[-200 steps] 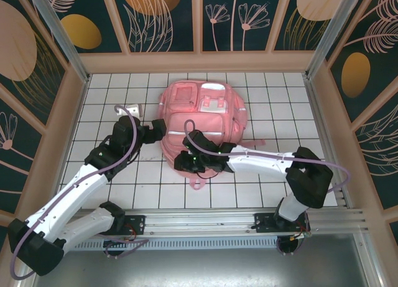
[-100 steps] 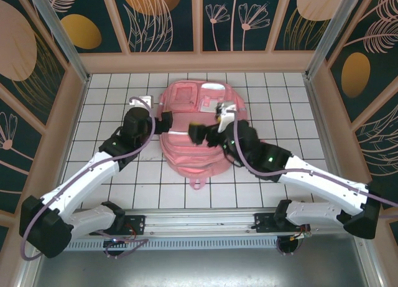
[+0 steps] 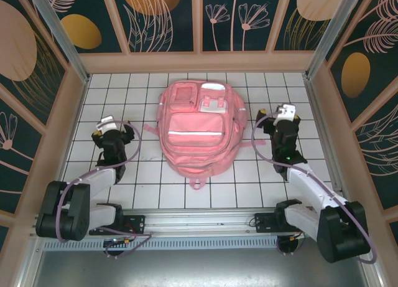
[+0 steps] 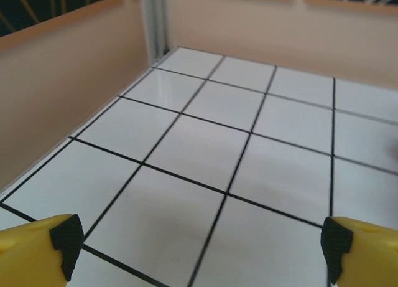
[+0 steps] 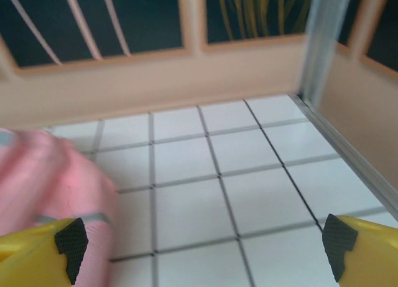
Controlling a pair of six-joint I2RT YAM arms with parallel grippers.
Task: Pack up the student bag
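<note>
The student bag (image 3: 198, 130), a large pink backpack with silvery strips and white buckle clips, lies flat in the middle of the tiled table, front pockets up. My left gripper (image 3: 112, 132) stands folded back to the bag's left, apart from it; its yellow fingers (image 4: 62, 240) are spread wide over bare tiles, so the left gripper (image 4: 200, 243) is open. My right gripper (image 3: 280, 127) stands to the bag's right, also open (image 5: 203, 238), nothing between its pads. The bag's pink side (image 5: 53, 181) shows blurred at the left of the right wrist view.
A beige wall (image 3: 199, 61) rims the white tiled table (image 3: 143, 187), with metal posts (image 3: 320, 44) at the corners. A pink strap loop (image 3: 198, 183) pokes out at the bag's near edge. Bare tiles lie around each gripper.
Both arms have drawn back from the bag, the left to the left, the right to the right, and folded. The right gripper has opened. The bag lies much as before.
</note>
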